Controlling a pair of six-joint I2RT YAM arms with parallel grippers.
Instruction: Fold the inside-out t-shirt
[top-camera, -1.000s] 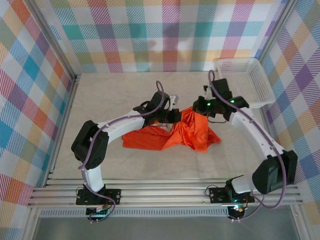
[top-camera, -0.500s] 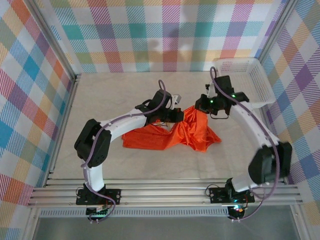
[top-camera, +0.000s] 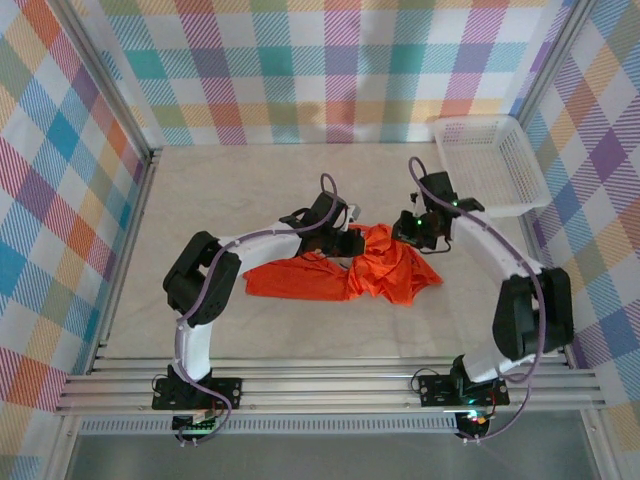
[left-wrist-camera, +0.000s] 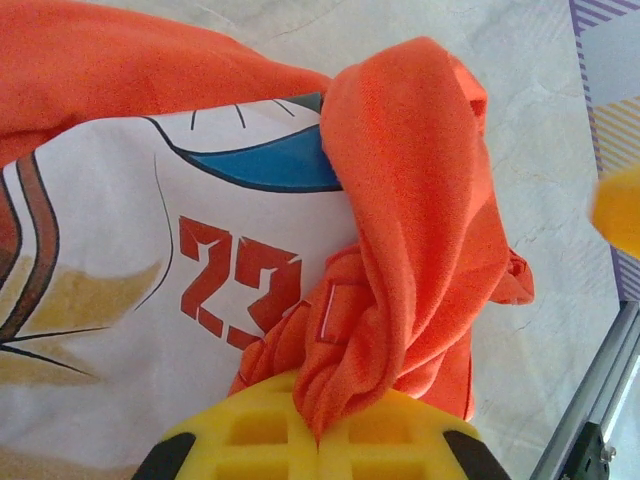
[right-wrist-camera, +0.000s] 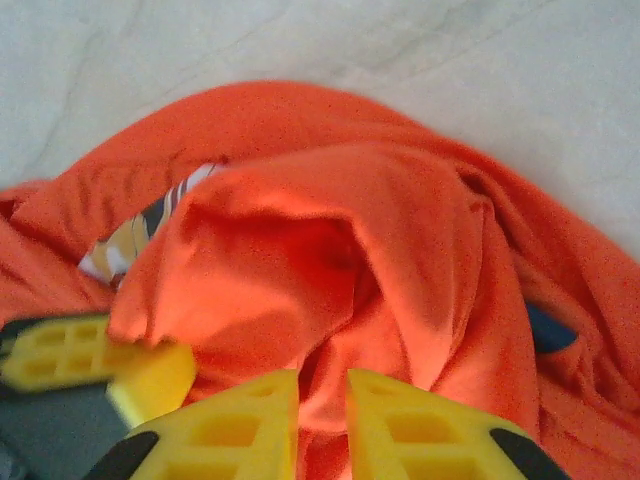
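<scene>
From above, the inside-out t-shirt lies crumpled in the middle of the table. My left gripper and right gripper meet at its bunched far edge. At my left wrist, the gripper is clamped on a twisted rope of orange cloth (the numbered print shows just beside it). At my right wrist, the gripper is nearly closed, holding nothing yet. I judge the task to be early: the shirt is not laid flat and nothing is folded yet.
</scene>
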